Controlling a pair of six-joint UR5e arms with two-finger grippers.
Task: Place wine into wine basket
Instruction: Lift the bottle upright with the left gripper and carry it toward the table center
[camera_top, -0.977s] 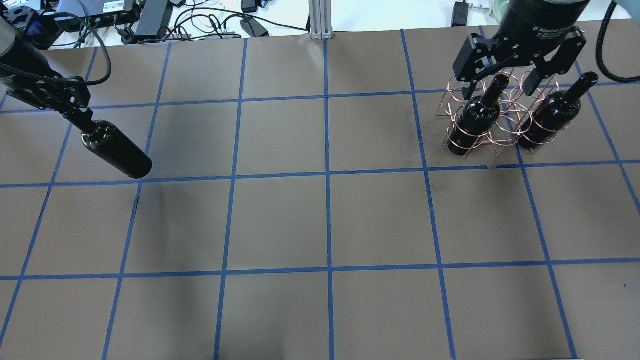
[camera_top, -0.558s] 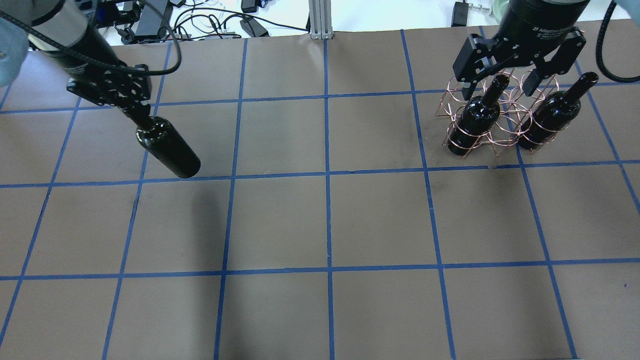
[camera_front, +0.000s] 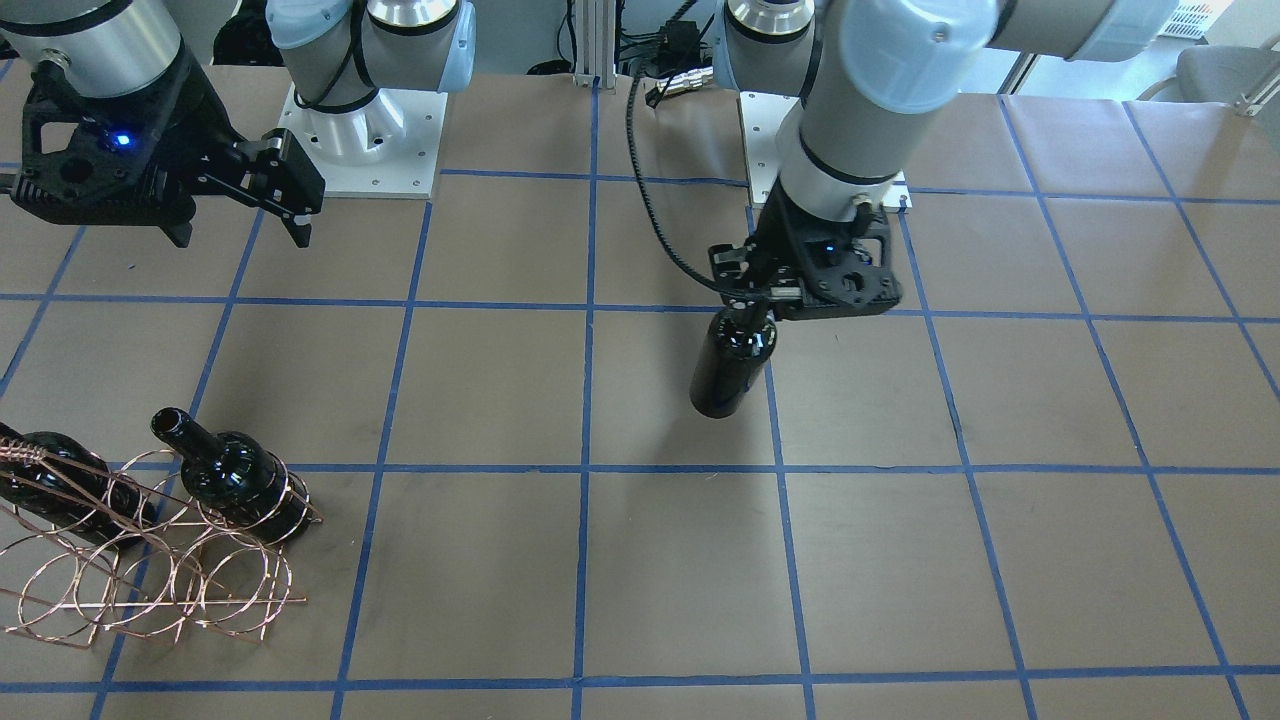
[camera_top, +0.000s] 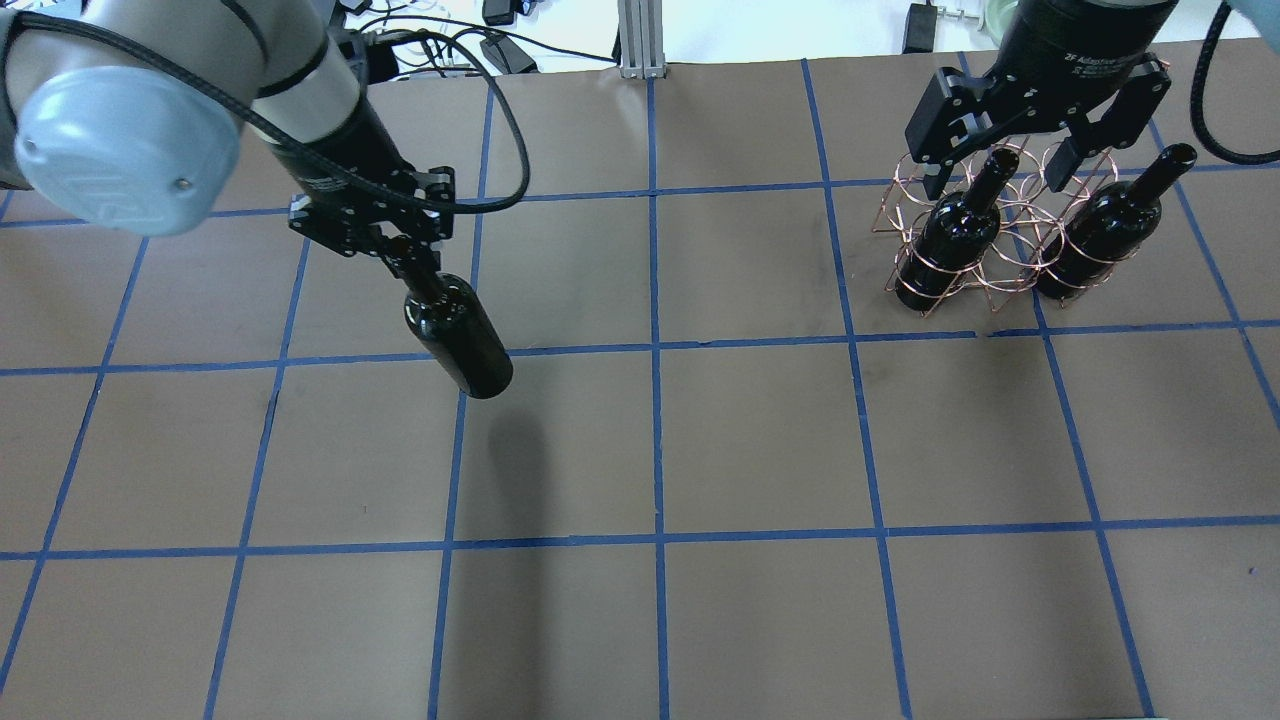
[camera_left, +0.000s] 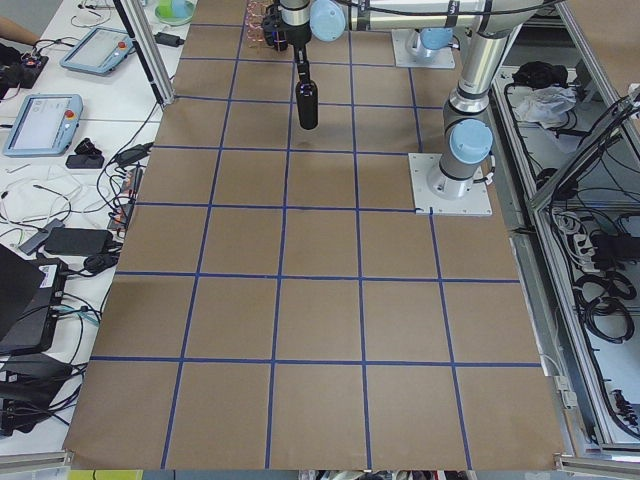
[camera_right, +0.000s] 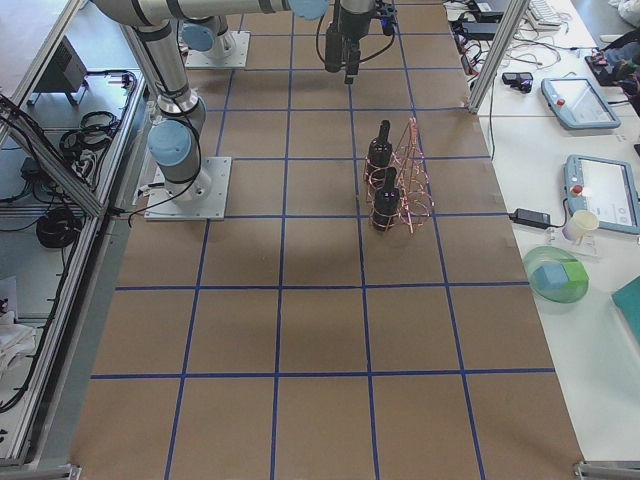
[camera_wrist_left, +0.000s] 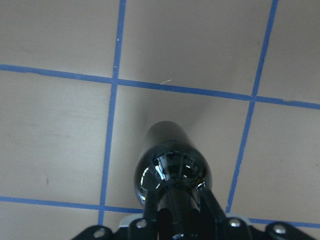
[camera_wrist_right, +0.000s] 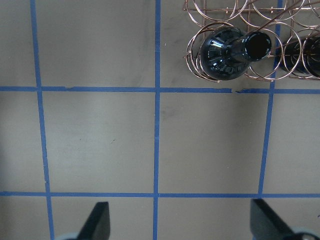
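Note:
My left gripper (camera_top: 405, 255) is shut on the neck of a glossy black wine bottle (camera_top: 462, 340) and holds it hanging above the table, left of centre. It also shows in the front view (camera_front: 732, 365) and the left wrist view (camera_wrist_left: 170, 165). The copper wire wine basket (camera_top: 1015, 215) stands at the far right and holds two look-alike bottles, one on its left (camera_top: 950, 240) and one on its right (camera_top: 1095, 235). My right gripper (camera_top: 1005, 165) is open and empty, hovering on my side of the basket. The right wrist view shows the basket (camera_wrist_right: 215, 10) and both bottles.
The table is brown paper with a blue tape grid (camera_top: 655, 350). Cables and power bricks (camera_top: 300, 40) lie beyond the far edge, beside an aluminium post (camera_top: 637, 40). The arm bases (camera_front: 360, 130) stand on the robot's side.
My left arm has carried the bottle to the right, from the table's left edge toward the middle. The right gripper and the basket have not moved.

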